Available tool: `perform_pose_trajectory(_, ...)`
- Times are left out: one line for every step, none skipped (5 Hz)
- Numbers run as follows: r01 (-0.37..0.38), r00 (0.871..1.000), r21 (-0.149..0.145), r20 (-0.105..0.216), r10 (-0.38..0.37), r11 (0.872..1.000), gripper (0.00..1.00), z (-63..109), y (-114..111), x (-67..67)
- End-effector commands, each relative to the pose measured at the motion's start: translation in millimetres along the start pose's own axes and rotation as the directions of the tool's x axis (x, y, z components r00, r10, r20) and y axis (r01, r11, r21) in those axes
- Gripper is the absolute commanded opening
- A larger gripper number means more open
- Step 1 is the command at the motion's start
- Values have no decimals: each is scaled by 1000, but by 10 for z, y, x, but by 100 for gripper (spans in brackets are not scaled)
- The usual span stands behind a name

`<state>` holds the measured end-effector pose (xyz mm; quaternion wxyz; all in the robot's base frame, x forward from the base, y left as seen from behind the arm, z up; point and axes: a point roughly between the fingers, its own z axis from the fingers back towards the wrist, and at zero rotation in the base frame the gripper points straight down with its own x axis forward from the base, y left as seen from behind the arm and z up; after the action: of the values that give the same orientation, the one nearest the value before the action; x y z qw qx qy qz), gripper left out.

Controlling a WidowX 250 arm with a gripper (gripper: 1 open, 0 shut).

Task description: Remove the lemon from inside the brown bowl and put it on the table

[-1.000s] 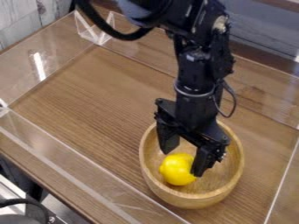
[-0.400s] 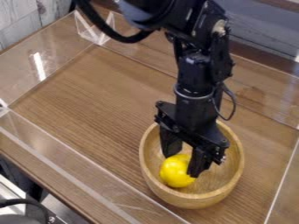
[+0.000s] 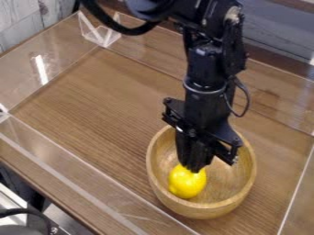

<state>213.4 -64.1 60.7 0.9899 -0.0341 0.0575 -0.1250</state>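
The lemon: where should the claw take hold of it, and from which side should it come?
Probably best to grip the lemon across its rounded middle, coming from above. It is small and round, with no handle or stem to be seen, and it lies inside the brown bowl, whose raised wall would likely hinder a sideways approach.

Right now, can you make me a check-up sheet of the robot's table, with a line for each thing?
Surface: brown wood-grain table, streaked
Lemon: yellow, inside the bowl, toward its near side
Bowl: light tan wood, on the table
Clutter: nothing seen on the table
Gripper: black, pointing down at the lemon; not holding it
Cables: black one looping beside the arm
Surroundings: clear walls around the table
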Motion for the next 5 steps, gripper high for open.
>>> perform_pose_trajectory(12,999,2,30,-12,1000,0,95,22,29)
perform_pose_trajectory(12,1000,2,27,-12,1000,0,110,36,24)
perform_pose_trajectory(13,1000,1,23,-13,1000,0,127,50,18)
perform_pose_trajectory(14,1000,1,20,-14,1000,0,152,63,10)
perform_pose_trajectory(14,1000,0,18,-14,1000,0,189,79,1)
